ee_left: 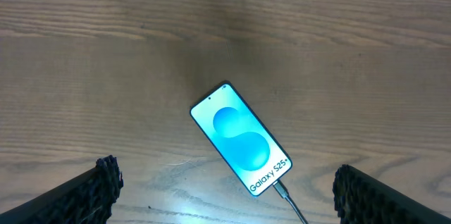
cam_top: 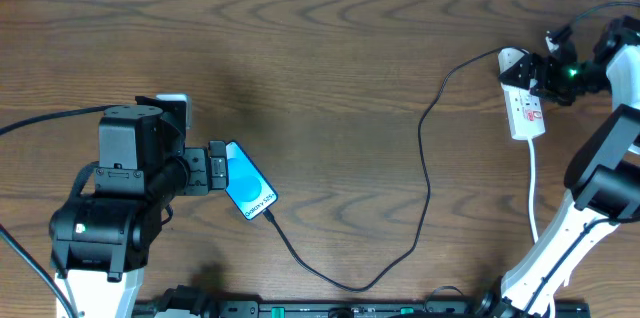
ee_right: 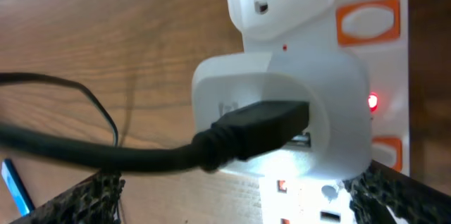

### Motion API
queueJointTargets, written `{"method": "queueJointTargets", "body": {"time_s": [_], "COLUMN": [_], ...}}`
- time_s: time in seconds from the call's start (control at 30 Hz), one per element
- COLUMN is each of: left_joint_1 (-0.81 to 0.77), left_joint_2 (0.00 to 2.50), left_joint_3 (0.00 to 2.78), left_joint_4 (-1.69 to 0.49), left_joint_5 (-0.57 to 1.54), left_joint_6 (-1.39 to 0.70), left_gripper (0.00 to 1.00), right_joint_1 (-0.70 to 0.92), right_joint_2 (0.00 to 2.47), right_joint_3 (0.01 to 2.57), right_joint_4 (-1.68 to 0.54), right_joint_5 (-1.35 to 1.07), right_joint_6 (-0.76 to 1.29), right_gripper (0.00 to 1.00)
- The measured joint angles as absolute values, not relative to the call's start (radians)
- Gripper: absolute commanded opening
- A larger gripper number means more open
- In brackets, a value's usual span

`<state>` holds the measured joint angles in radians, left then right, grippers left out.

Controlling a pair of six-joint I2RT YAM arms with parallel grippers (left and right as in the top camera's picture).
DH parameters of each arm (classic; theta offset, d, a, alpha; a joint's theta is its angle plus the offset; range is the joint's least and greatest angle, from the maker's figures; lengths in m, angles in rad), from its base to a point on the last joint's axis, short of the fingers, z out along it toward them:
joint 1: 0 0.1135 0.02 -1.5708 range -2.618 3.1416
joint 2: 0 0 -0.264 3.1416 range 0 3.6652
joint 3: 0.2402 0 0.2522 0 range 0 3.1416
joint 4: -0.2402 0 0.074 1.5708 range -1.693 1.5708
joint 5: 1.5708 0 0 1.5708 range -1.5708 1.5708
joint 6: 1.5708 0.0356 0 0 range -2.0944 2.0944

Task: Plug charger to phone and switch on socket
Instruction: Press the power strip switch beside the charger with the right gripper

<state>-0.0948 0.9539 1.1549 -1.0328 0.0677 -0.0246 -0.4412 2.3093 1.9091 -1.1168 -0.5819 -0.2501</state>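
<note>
The phone (cam_top: 249,187) lies flat at an angle on the wooden table, its blue screen up. My left gripper (cam_top: 221,165) is open just left of it. In the left wrist view the phone (ee_left: 241,139) sits between and ahead of the open fingers (ee_left: 102,182), untouched. The charger (cam_top: 425,158) tip (ee_left: 283,190) is in the phone's lower end. Its black cable loops right to the white socket (cam_top: 526,110). My right gripper (cam_top: 540,75) is open over the socket's far end. Close up, the black plug (ee_right: 261,129) sits in a white adapter (ee_right: 282,97), beside a glowing red light (ee_right: 371,101).
A small white camera is mounted on my left arm. The socket's white cord (cam_top: 532,188) runs toward the front edge past the right arm's base (cam_top: 560,248). Orange switches (ee_right: 366,20) show on the socket.
</note>
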Motion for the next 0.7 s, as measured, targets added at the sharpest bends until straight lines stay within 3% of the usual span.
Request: {"method": "queueJointTargets", "body": {"time_s": [0.3,0.7], "left_joint_1": [-0.095,-0.095], "left_joint_2": [0.954,0.954], "left_joint_3": [1.155,1.155], "left_joint_4": [-1.033,-1.033], "left_joint_5": [0.068,0.068], "left_joint_6": [-0.025,-0.025], "left_gripper": [0.98,0.98], "right_joint_1": [-0.456,-0.455], "right_joint_2": [2.352,2.238], "right_joint_3": [2.100,2.245], "right_joint_4": [-1.338,-1.459], "right_joint_5": [-0.282,-0.167], "right_joint_6": [-0.051,0.004], "right_gripper": [0.99,0.99]}}
